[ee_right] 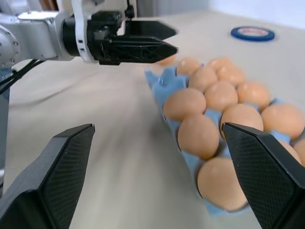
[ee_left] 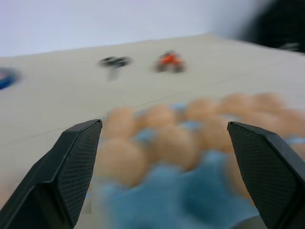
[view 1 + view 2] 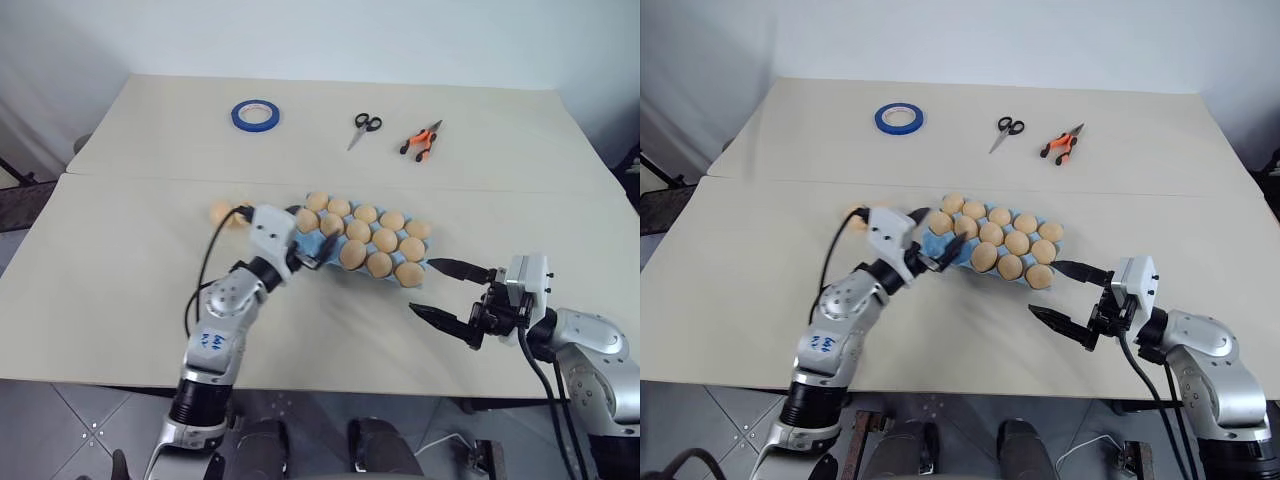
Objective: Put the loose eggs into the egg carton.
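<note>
Both grippers' jaws spread, empty; egg carton [image 3: 322,243] holds eggs [image 3: 385,240]; two eggs [image 3: 221,212] loose.

Silver-grey arms; black cables; black textured fingers [image 1: 52,181]

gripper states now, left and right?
Left gripper: open, holding nothing, by the egg carton.
Right gripper: open, holding nothing.

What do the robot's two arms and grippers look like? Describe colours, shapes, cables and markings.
Both arms are silver-grey metal with rounded joints and black cables. The left gripper and right gripper each have a white housing and two black tapered fingers with textured pads. The left forearm carries a blue marking.
</note>
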